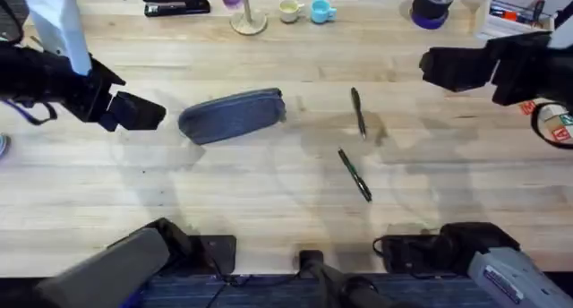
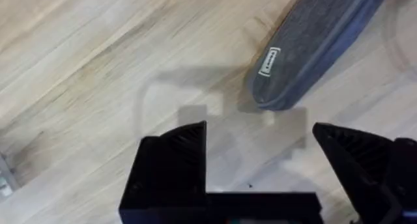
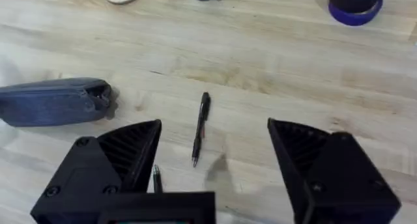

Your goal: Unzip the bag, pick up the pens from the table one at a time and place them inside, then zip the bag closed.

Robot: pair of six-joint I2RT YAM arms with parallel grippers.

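Currently, both grippers are released: the left gripper (image 2: 257,162) faces the bag (image 1: 233,116) at table (image 1: 269,209) centre-left for unzipping, the right gripper (image 3: 215,165) overlooks the pens (image 1: 358,111) right of it.

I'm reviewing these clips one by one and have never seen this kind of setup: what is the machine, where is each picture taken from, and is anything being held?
Two robot arms work at a wooden table. One picture looks down from above; the other two come from cameras on each wrist, with that arm's two black fingers at the bottom edge. On the table lie a blue-grey zip pouch and two dark pens. Along the far edge stand a stapler, small cups and a tape roll. The left gripper hovers open beside one end of the pouch. The right gripper hangs open over a pen. Nothing is held.
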